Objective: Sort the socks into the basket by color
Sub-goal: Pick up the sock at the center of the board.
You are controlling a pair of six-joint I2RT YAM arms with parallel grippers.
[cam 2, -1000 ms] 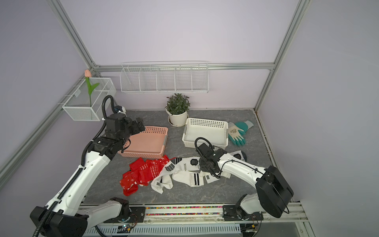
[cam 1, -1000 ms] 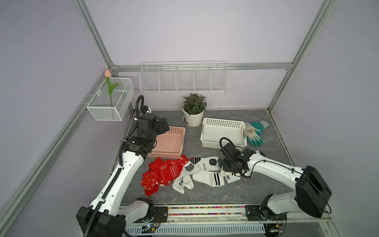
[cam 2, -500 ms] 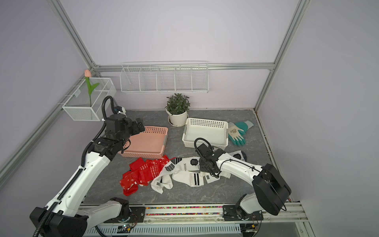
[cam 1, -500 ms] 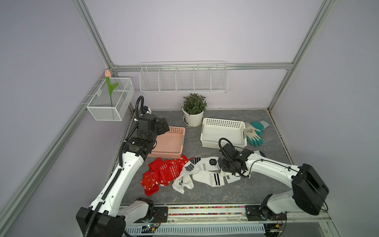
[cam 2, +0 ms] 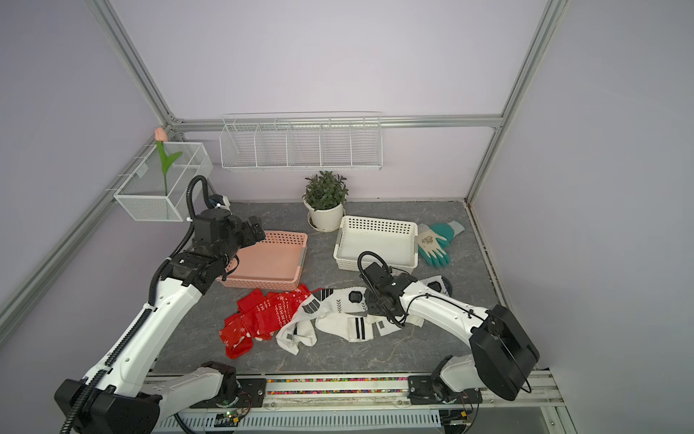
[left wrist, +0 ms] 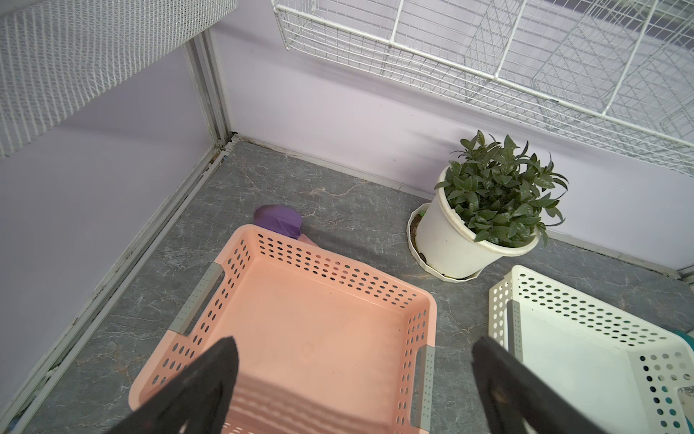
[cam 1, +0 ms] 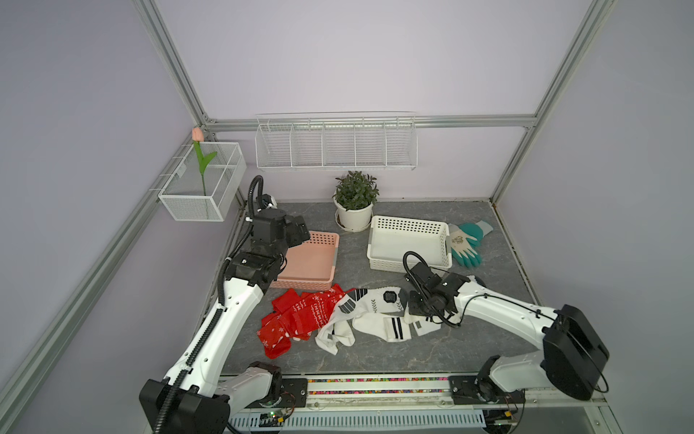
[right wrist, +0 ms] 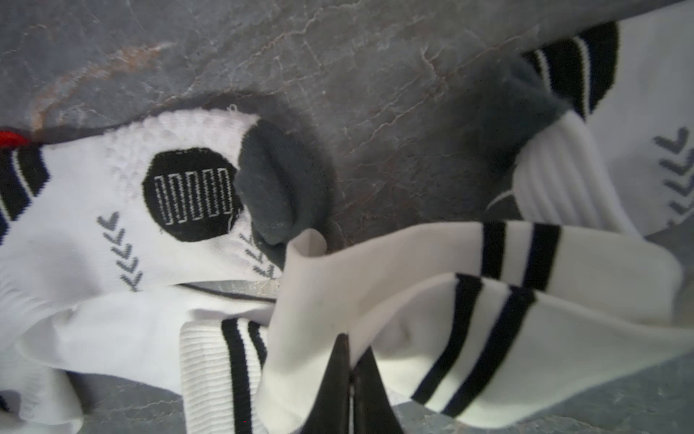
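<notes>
**A:** Right wrist view: what are the fingers (right wrist: 332, 387) of the right gripper (right wrist: 351, 360) doing?

**B:** They are pressed together, pinching a fold of a white striped sock (right wrist: 432, 300). It bunches just ahead of the tips, low over the table (right wrist: 375, 94).

**A:** And the other socks?

**B:** More white socks (cam 1: 375, 319) lie around those fingers. The red socks (cam 1: 300, 319) lie just past them, toward the left arm.

**A:** Left gripper (left wrist: 355, 349)?

**B:** Its fingers are spread wide and hold nothing. They hang above the pink basket (left wrist: 330, 259), and the white basket (left wrist: 563, 297) sits off beside one finger.
</notes>
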